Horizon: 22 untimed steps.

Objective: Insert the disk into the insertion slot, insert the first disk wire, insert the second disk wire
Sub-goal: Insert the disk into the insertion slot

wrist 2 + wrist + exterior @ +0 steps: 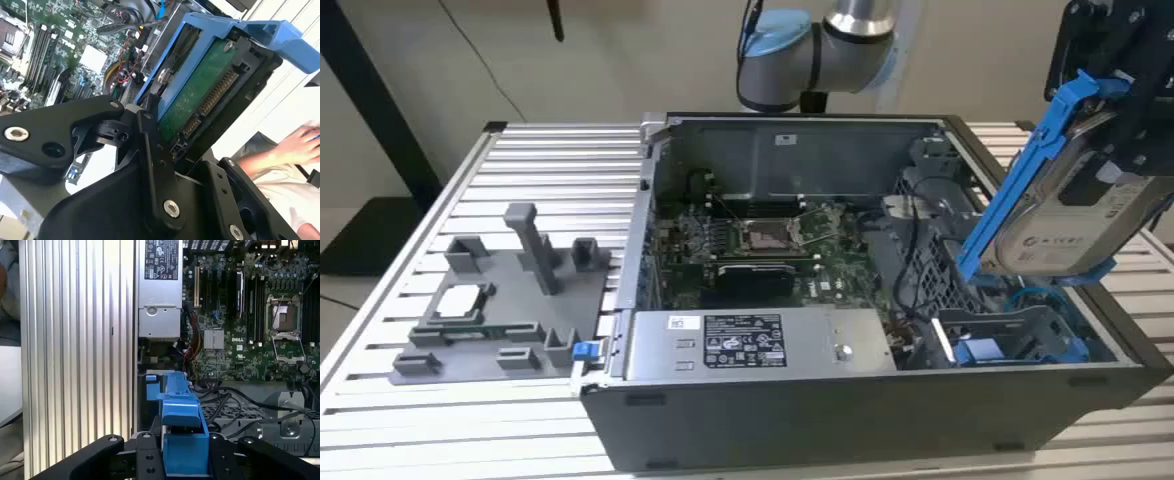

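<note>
Evidently the fingers (147, 455) are pinching the disk (1054, 225) across its blue carrier, holding it tilted at the exterior view's upper right, above the open computer case (854, 410). Its lower end hangs just over the insertion slot (1007, 335) at the lower right. The tilt probably lines the carrier up with the bay's blue rail tabs. It is not yet seated.

Disk (1067, 215) in glossy blue plastic, matt grey metal case (854, 410)
</note>
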### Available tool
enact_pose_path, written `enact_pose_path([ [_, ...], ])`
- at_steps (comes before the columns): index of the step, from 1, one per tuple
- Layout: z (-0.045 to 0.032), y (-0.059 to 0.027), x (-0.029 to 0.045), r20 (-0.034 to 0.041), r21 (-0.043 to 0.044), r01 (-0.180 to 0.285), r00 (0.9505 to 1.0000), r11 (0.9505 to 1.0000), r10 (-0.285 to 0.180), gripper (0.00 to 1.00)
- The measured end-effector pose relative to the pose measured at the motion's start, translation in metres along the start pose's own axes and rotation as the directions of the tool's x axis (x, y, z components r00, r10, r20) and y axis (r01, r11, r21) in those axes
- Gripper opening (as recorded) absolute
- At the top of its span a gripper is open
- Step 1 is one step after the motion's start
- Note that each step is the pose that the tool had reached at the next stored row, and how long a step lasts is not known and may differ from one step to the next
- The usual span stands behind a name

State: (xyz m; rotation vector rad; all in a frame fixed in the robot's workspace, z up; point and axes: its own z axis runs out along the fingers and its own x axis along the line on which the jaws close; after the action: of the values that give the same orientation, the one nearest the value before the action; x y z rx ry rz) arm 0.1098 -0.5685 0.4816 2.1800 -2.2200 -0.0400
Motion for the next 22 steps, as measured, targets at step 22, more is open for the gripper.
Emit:
enact_pose_path([
  [22, 0.0100, -0.0004, 0.0000, 0.0000, 0.0000, 0.000, 1.0000, 1.0000, 0.000, 0.00],
])
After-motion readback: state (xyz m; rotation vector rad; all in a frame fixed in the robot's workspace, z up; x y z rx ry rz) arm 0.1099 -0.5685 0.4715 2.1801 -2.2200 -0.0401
